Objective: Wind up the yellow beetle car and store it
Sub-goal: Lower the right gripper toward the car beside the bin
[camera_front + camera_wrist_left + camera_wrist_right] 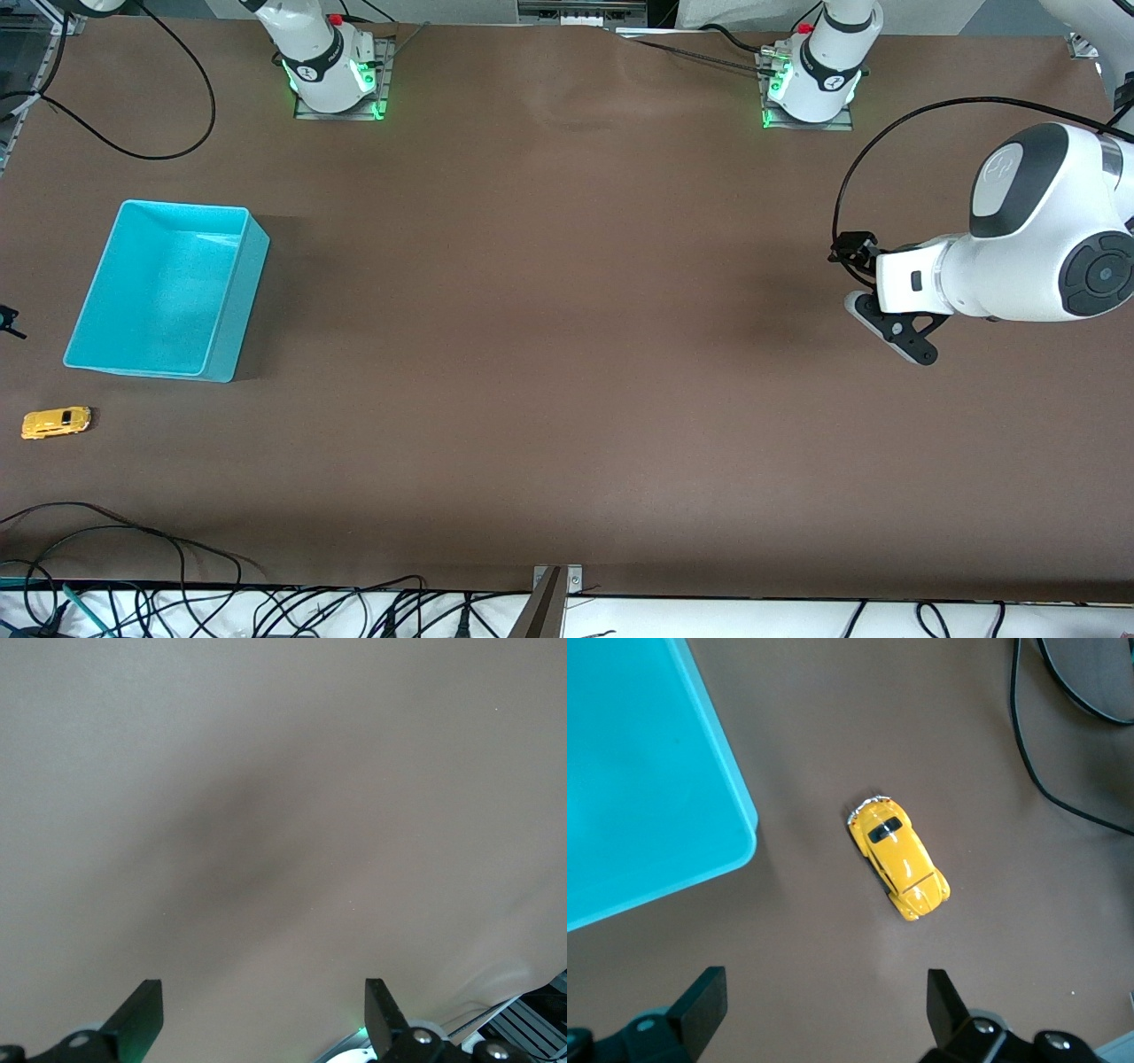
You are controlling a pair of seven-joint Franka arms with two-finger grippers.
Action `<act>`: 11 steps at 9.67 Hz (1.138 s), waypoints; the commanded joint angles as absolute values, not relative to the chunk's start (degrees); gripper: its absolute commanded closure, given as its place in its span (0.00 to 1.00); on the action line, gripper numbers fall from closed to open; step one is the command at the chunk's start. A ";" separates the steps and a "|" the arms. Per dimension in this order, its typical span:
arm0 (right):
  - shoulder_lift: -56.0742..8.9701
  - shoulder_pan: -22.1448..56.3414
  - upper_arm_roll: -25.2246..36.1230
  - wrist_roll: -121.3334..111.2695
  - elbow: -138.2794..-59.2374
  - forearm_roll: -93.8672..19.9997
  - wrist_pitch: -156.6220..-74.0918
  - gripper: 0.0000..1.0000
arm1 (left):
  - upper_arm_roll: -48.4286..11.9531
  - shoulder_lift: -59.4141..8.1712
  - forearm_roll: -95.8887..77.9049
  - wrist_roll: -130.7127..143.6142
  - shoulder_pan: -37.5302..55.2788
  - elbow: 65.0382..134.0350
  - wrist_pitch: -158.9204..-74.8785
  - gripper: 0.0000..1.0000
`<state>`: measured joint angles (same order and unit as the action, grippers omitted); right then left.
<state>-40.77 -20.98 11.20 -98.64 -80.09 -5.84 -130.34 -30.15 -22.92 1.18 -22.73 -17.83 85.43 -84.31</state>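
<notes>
The yellow beetle car point(55, 423) stands on its wheels on the brown table at the right arm's end. It lies nearer to the front camera than the turquoise bin point(168, 288), which has nothing in it. In the right wrist view the car point(899, 857) shows below my right gripper point(824, 979), beside a corner of the bin point(700, 815). That gripper hangs open above the table, with nothing between its fingers. My left gripper point(890, 332) waits open and empty over bare table at the left arm's end; in its own view point(263, 992) there is mostly tabletop.
Black cables point(133, 567) curl along the table's front edge at the right arm's end. Another cable point(177, 133) loops near the right arm's base point(332, 80). A cable point(1045, 788) runs close to the car. The left arm's base point(811, 84) stands at the back.
</notes>
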 commanded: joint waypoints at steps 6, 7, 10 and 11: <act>-52.55 -22.15 9.05 -109.42 -68.48 -7.47 -135.53 0.00 | -30.23 -21.88 0.97 -22.06 -18.19 86.31 -83.32 0.00; -53.08 -22.24 9.05 -109.42 -68.21 -7.47 -135.61 0.00 | -30.23 -21.88 0.97 -22.06 -18.19 86.31 -83.32 0.00; -55.54 -22.24 7.91 -113.01 -66.71 -7.30 -135.53 0.00 | -30.23 -21.88 0.97 -22.15 -18.19 86.31 -83.32 0.00; -56.16 -22.24 7.91 -115.46 -66.36 -7.38 -135.61 0.00 | -30.23 -21.88 0.97 -22.15 -18.28 86.40 -83.32 0.00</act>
